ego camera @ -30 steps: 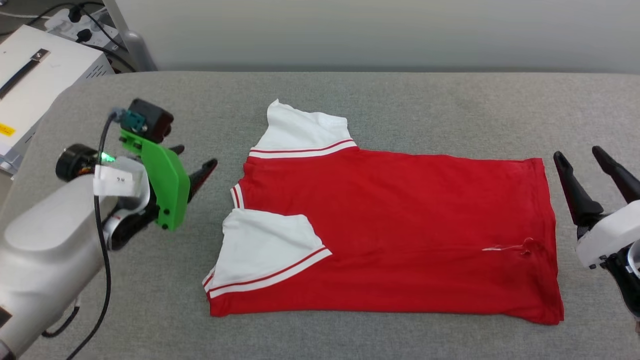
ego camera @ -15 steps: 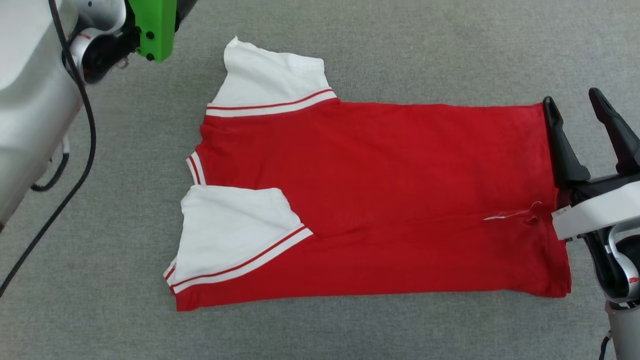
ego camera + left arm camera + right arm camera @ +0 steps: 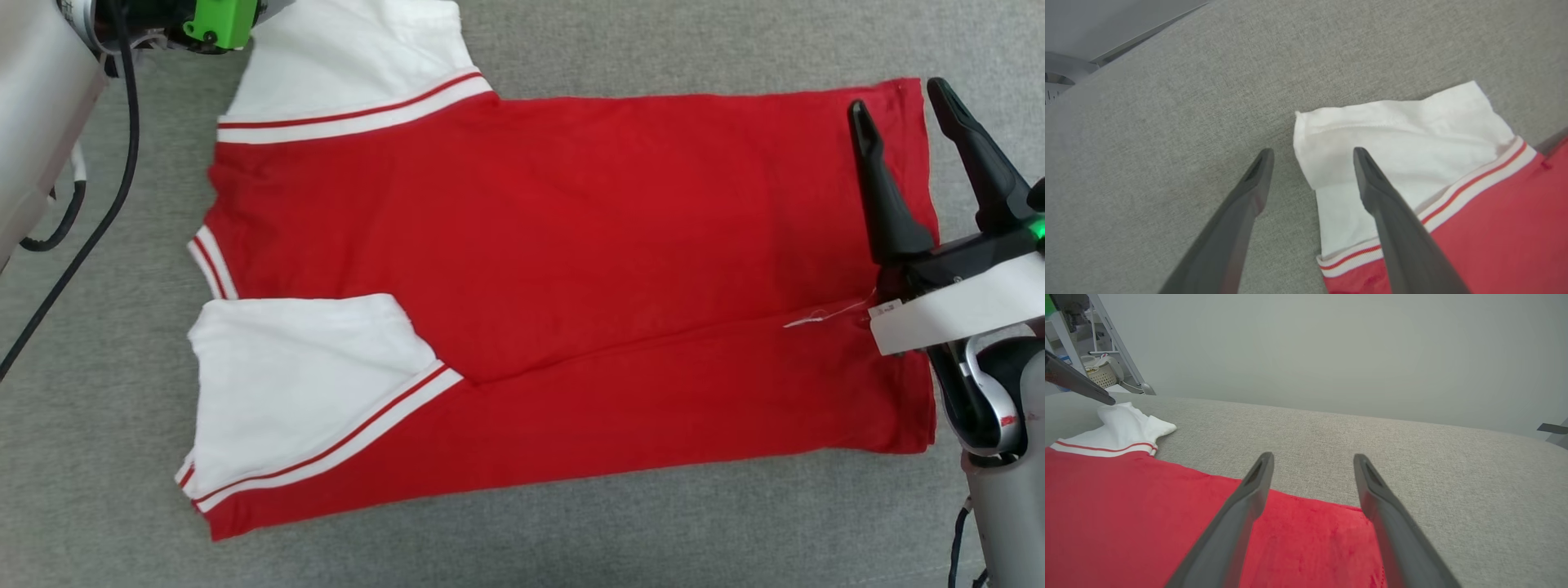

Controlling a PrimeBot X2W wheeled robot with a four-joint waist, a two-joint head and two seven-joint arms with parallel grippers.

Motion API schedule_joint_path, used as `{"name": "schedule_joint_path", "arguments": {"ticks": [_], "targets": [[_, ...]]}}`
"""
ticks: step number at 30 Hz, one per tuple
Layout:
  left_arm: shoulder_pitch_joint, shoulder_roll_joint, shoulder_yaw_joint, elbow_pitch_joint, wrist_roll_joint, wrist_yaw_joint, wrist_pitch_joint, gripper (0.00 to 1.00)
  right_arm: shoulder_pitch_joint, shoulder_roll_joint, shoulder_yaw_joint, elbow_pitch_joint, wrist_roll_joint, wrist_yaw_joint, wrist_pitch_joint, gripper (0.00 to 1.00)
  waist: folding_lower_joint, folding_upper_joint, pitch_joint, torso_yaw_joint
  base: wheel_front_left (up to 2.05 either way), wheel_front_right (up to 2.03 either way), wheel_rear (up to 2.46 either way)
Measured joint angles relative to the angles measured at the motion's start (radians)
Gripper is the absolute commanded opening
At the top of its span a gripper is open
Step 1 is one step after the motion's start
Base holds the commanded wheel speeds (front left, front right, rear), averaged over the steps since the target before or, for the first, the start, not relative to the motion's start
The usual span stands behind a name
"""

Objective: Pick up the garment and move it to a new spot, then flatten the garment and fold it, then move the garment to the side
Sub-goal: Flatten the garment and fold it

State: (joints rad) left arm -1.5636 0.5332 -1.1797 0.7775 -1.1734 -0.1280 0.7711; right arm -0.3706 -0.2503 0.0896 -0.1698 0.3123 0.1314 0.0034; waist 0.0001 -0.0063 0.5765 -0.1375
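Grey table (image 3: 571, 539) underneath. Left hand (image 3: 1312, 150), fingers apart and empty, straddles the edge of the far white sleeve (image 3: 1404, 134); right hand (image 3: 896, 94), also apart, hovers over the hem (image 3: 914, 163) of the shirt (image 3: 571, 245) lying flat. Pinching only one layer could drag the fold open.

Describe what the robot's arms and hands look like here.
The left hand and right hand each have two long, dark, tapering fingers. The right one has a black base, a green light and a white cover. The left forearm is pale grey, with a bright green bracket and a black cable.
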Motion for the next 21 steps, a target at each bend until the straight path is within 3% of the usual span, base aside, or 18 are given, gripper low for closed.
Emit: {"name": "schedule_joint_path", "arguments": {"ticks": [8,9,10,16,21], "targets": [[0.003,0.005,-0.036,0.02,0.019,0.0,0.053,1.0,-0.012,0.001,0.011,0.018,0.0,0.0,-0.018,1.0,-0.0002,0.0,0.057,-0.05,0.0,0.0,0.0],[0.002,0.008,-0.036,0.016,0.019,0.0,0.058,0.65,-0.012,0.001,0.011,0.02,0.0,0.0,-0.019,1.0,-0.0002,0.0,0.06,-0.053,0.0,0.0,0.0],[0.002,0.014,-0.036,0.014,0.019,0.0,0.057,0.01,-0.013,0.001,0.012,0.024,0.0,0.0,-0.022,1.0,-0.0002,0.0,0.062,-0.056,0.0,0.0,0.0],[0.022,0.017,-0.051,-0.009,0.023,0.0,0.014,0.0,-0.029,-0.005,0.007,0.039,0.0,0.0,-0.026,1.0,-0.0001,0.0,0.043,-0.055,0.0,0.0,0.0],[0.058,0.011,-0.068,-0.028,0.029,0.0,-0.065,0.0,-0.074,-0.058,-0.014,0.049,0.0,0.0,-0.009,1.0,-0.0001,0.0,0.007,-0.039,0.0,0.0,0.0]]}}
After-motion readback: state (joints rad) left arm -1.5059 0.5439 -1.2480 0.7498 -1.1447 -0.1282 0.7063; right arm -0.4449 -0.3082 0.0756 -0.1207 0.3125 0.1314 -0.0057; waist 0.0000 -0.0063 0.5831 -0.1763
